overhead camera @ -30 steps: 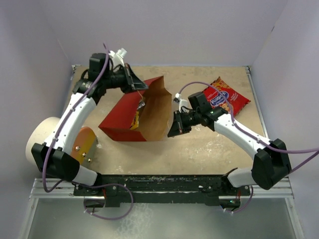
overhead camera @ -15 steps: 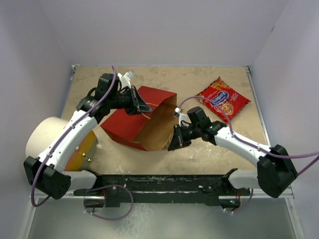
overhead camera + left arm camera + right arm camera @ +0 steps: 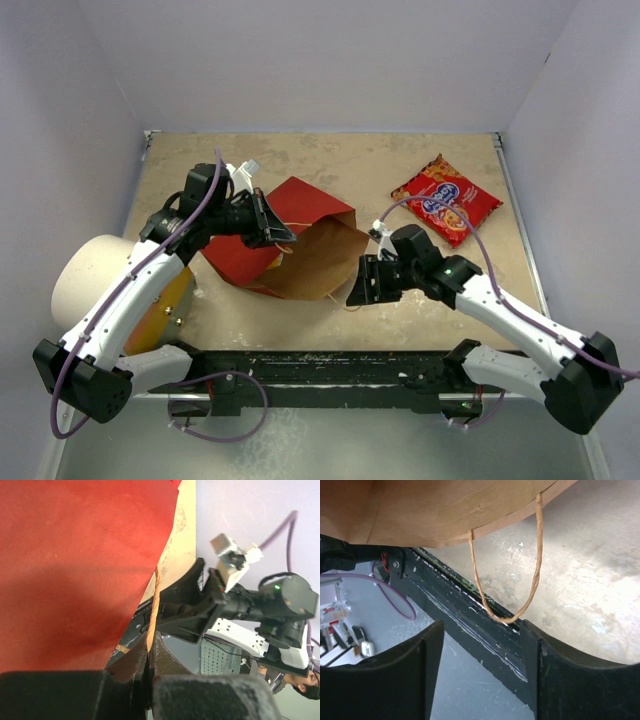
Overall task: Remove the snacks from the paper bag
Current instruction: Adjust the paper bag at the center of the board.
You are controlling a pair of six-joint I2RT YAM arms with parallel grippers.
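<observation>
The paper bag [image 3: 290, 215] lies tilted at mid-table, red face up, its brown side [image 3: 318, 262] turned toward the right arm. My left gripper [image 3: 278, 232] is shut on one string handle [image 3: 154, 600], which runs up from between the closed jaws [image 3: 149, 652] beside the red face [image 3: 75, 555]. My right gripper [image 3: 362, 283] stands open just off the bag's near corner. The other string handle [image 3: 510, 617] hangs loose from the brown edge [image 3: 420, 510] in front of the open jaws [image 3: 481, 627], touching neither finger. One snack, a red cookie bag [image 3: 446, 199], lies at the back right. The bag's inside is partly in view.
A big white cylinder [image 3: 85, 275] with an orange end [image 3: 170, 300] lies at the left edge, under the left arm. The black base rail [image 3: 320, 365] runs along the near edge, close below the bag's hanging handle.
The right gripper opened, let go of the string handle and drew back toward the near right. The left gripper lowered and pulled its handle nearer, and the bag tipped flatter.
</observation>
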